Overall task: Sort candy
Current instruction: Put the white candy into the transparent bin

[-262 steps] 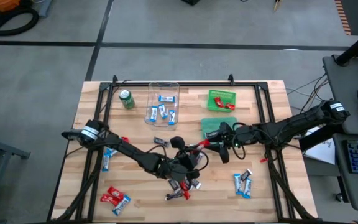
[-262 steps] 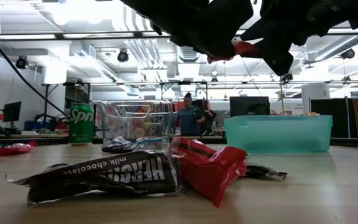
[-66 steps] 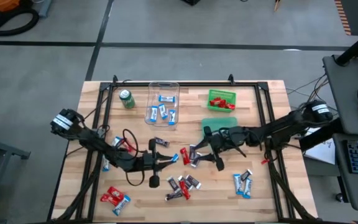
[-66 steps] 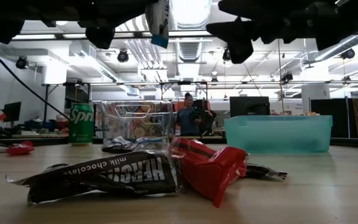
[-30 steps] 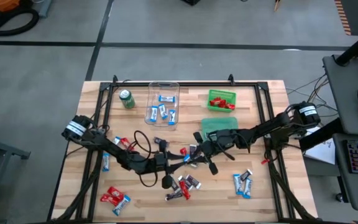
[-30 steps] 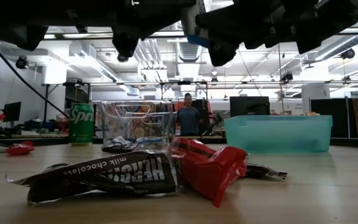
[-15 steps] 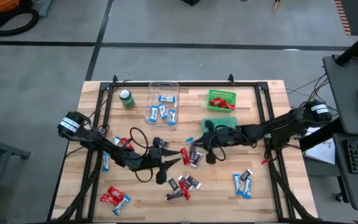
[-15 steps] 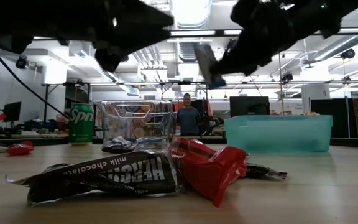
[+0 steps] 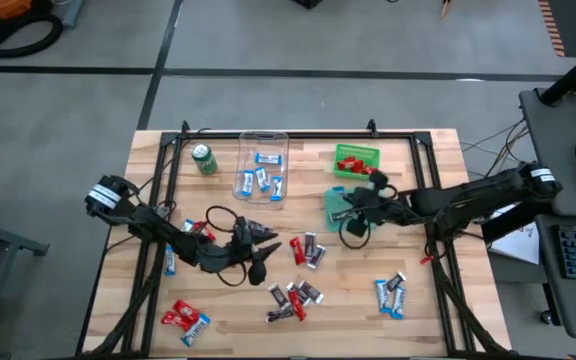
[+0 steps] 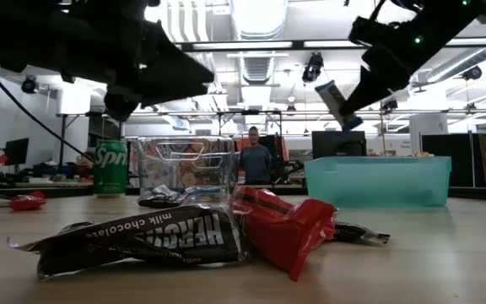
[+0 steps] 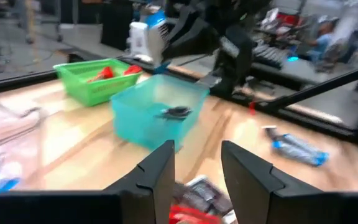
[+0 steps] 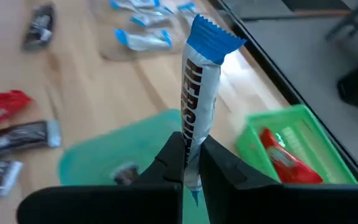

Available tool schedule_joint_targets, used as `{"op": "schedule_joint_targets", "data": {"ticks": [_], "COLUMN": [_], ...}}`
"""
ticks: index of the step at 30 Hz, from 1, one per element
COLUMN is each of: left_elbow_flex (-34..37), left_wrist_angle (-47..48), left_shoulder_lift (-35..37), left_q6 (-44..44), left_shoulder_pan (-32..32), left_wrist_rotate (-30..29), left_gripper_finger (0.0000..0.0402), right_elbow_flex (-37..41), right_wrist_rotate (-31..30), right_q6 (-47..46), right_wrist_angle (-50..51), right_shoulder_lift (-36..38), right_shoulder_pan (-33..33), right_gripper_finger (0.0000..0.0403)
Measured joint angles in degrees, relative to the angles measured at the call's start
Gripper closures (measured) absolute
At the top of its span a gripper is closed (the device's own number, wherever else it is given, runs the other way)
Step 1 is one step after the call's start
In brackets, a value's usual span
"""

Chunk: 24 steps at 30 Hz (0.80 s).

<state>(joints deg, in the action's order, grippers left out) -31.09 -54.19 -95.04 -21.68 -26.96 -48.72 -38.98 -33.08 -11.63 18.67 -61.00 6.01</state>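
Observation:
My right gripper (image 9: 346, 203) is shut on a blue-and-white candy bar (image 12: 201, 81) above the teal bin (image 9: 334, 212); the bar also shows in the low view (image 10: 336, 100). My left gripper (image 9: 271, 243) is open and empty, above the table's middle, left of a small cluster of red and black-and-silver bars (image 9: 308, 250). In the left wrist view its fingers (image 11: 160, 168) stand apart, pointing at the teal bin (image 11: 157, 112). Other bars lie flat on the table. My right gripper pinches one end of the blue-and-white bar (image 12: 194, 127) between its two fingers (image 12: 173, 155). The rest of the bar sticks out past the fingertips. The bar is lifted clear of the table, tilted, over the teal bin.
A clear bin with blue-and-white bars (image 9: 261, 170) and a green soda can (image 9: 203, 158) stand at the far left. A green bin with red bars (image 9: 356, 160) stands behind the teal bin. Loose bars lie near the front (image 9: 293, 298), front right (image 9: 388, 295) and front left (image 9: 183, 318).
My right gripper has carried the blue-and-white bar away from my left gripper, toward the table's right and far edges, to above the teal bin. My left gripper has drawn back toward the table's left edge, without the bar.

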Motion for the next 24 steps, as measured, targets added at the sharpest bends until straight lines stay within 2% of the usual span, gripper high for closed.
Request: {"op": "schedule_joint_targets", "data": {"ticks": [7,17,24], "left_elbow_flex": [0.0,-0.1,-0.1], "left_wrist_angle": [13.9,41.9,55.7], "left_shoulder_lift": [7.3,20.8,25.9], "left_q6": [-4.8,-15.6,-21.4], "left_shoulder_pan": [0.0,0.0,0.1], "left_wrist_rotate": [-0.4,-0.3,-0.3], "left_gripper_finger": [0.0287,0.0287,0.0287], "right_elbow_flex": [0.0,0.0,0.0], "right_wrist_rotate": [0.0,1.8,2.2], "right_q6": [0.7,2.2,2.2], "right_wrist_angle": [2.7,2.5,2.3], "right_shoulder_lift": [1.7,1.3,1.3], "right_shoulder_pan": [-3.4,-7.5,-7.9], "right_gripper_finger": [0.0385,0.0385,0.0385]}}
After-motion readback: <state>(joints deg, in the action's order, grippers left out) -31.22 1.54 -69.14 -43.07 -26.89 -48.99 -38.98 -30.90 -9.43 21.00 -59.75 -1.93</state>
